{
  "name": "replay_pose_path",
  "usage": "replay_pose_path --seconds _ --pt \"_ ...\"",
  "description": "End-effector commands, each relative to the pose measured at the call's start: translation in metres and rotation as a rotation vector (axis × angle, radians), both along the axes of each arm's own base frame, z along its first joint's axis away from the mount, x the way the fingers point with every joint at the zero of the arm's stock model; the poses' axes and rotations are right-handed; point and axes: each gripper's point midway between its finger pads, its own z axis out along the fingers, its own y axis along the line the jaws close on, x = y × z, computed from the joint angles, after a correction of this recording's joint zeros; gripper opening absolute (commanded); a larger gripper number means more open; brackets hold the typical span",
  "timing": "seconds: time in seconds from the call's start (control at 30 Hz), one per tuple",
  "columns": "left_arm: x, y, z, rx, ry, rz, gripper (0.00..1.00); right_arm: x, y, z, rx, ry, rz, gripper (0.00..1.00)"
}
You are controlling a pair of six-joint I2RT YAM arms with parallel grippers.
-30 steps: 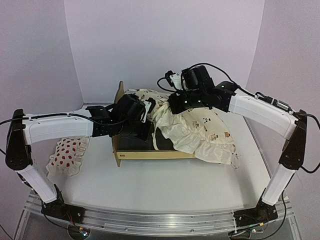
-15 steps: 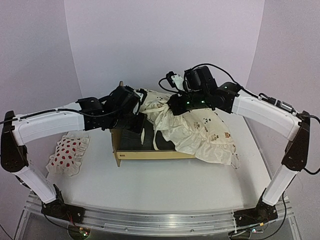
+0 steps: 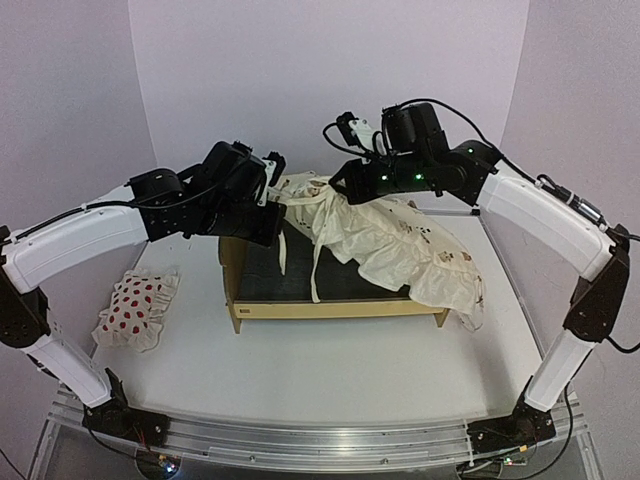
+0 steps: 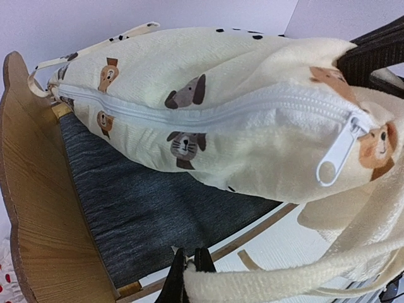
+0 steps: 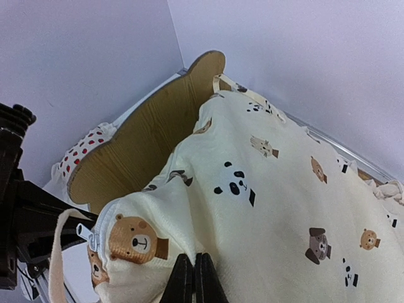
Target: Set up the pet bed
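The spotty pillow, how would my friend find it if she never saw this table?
Start at the white table and find the wooden pet bed in the middle. Look just left of the bed: a small pillow lies flat on the table, not touching the bed. It is the only thing with red spots; the big cream cushion over the bed has animal faces instead.

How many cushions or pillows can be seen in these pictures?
2. The cream bear-print cushion hangs across the pet bed; the small red-spotted pillow lies on the table, left of the bed. More could be hidden under the cushion.
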Motion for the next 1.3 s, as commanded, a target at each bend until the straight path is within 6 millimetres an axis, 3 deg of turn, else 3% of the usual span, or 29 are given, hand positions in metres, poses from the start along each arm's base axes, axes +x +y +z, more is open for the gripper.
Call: replay_pose_path --seconds 0.0,0.23,0.5,0.67,1.27 --pt "-0.005 -0.004 0.041 -0.065 -0.041 -0.044 0.0 -0.01 -0.009 0.062 0.103 -0.068 0.01 0.0" --pt "-0.01 -0.008 0.041 -0.085 -0.026 -0.071 0.0 -0.01 -0.018 0.065 0.089 -0.083 -0.022 0.0" --pt "-0.003 0.009 -0.013 0.003 0.009 0.024 0.0 -0.005 -0.001 0.0 0.037 0.054 -0.005 0.0" --pt "0.001 0.018 -0.049 0.073 0.039 0.082 0.0 -0.003 0.017 -0.028 0.054 0.137 0.024 0.0" --pt "-0.009 0.014 -0.101 0.061 0.158 0.093 0.0 0.014 0.024 -0.072 0.004 0.186 -0.034 0.0"
